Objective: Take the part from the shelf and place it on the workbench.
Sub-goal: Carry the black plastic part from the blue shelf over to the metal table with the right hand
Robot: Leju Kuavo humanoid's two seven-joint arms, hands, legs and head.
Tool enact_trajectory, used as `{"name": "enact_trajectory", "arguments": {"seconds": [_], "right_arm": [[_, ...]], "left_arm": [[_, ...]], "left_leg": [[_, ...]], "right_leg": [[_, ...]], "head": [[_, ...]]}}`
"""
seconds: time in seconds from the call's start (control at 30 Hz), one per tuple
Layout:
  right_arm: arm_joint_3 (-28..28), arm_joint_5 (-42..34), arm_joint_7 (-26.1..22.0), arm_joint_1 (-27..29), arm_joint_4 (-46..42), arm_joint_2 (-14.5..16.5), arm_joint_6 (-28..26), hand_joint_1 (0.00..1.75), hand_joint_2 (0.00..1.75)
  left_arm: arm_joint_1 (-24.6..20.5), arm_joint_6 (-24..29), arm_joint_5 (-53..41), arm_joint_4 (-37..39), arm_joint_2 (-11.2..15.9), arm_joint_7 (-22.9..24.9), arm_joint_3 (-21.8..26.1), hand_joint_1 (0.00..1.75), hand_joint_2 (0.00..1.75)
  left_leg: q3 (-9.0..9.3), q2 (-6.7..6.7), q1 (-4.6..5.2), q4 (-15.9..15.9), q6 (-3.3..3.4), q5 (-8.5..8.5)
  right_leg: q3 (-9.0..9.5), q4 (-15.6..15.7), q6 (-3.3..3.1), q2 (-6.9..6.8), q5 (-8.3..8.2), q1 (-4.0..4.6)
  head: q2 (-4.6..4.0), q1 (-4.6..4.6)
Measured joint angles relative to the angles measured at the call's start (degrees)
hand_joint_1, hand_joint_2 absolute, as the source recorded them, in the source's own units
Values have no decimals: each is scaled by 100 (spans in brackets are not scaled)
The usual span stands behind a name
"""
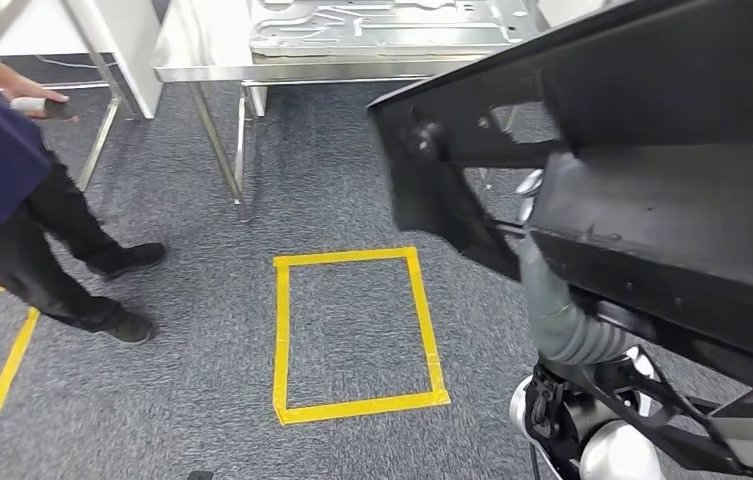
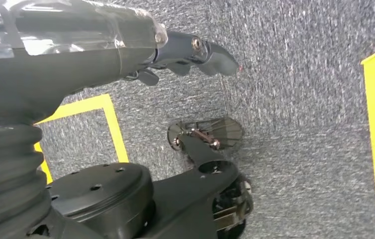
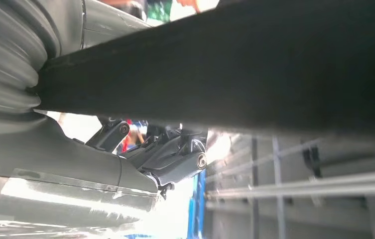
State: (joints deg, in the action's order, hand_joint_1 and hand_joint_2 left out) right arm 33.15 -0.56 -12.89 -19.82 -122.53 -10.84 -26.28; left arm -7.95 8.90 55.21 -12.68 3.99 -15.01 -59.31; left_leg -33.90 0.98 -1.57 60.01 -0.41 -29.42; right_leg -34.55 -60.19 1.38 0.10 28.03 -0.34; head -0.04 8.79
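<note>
The part is a long black moulded panel that crosses the right half of the head view, tilted, with its near end low at the right. My right arm's ribbed cover rises beneath it, and the hand itself is hidden behind the panel there. In the right wrist view the black panel lies across my right hand, whose dark fingers curl close under it. My left hand hangs over the grey carpet with its fingers stretched out and nothing in them.
The steel workbench stands ahead at the top, with a pressed metal panel lying on it. A person in dark clothes stands at the left. A yellow tape rectangle marks the carpet before the bench.
</note>
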Motion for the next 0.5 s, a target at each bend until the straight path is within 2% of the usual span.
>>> {"name": "enact_trajectory", "arguments": {"seconds": [0.1,0.17,0.2,0.27,0.3,0.33,0.37,0.43,0.5], "right_arm": [[189,-132,58,-104,193,-19,214,175,175],[295,-204,89,-159,326,-26,340,175,175],[344,-231,95,-188,394,-27,386,175,175],[435,-275,97,-220,533,-27,444,175,175],[475,-299,96,-223,600,-27,471,175,175],[510,-335,96,-222,663,-27,503,175,175],[543,-378,96,-225,722,-26,542,175,175],[603,-462,96,-246,834,-23,633,175,175],[652,-517,103,-277,945,-21,710,175,175]], "left_arm": [[5,-10,-25,0,16,-67,51,0,175],[-10,-24,-60,0,17,-115,64,0,175],[-21,-26,-71,0,17,-131,67,0,175],[-31,-31,-89,0,15,-139,69,0,175],[-29,-34,-97,0,14,-137,69,0,175],[-25,-37,-111,0,15,-133,69,0,175],[-23,-39,-132,0,16,-126,69,0,175],[-27,-32,-177,0,22,-94,69,0,175],[-34,-16,-204,0,27,-40,69,0,175]], "left_leg": [[-9,-6,-11,-42,-110,20],[-42,-28,-11,58,-162,-66],[-134,-53,-6,256,-175,-184],[-478,-99,0,928,-185,-493],[-652,-109,2,1239,-190,-589],[-755,-109,3,1396,-191,-585],[-754,-105,4,1348,-190,-475],[-481,-79,5,737,-170,-90],[-204,-45,21,170,-127,99]], "right_leg": [[58,158,-93,-11,26,31],[111,253,-165,-36,-15,19],[139,298,-198,-52,-33,14],[156,313,-239,-73,-32,35],[157,308,-249,-79,-25,48],[159,300,-257,-82,-15,61],[162,287,-258,-82,-2,68],[171,235,-235,-80,44,68],[159,157,-182,-73,101,83]], "head": [[0,122],[0,144],[0,121],[0,24],[0,-19],[0,-54],[0,-78],[0,-130],[0,-187]]}}
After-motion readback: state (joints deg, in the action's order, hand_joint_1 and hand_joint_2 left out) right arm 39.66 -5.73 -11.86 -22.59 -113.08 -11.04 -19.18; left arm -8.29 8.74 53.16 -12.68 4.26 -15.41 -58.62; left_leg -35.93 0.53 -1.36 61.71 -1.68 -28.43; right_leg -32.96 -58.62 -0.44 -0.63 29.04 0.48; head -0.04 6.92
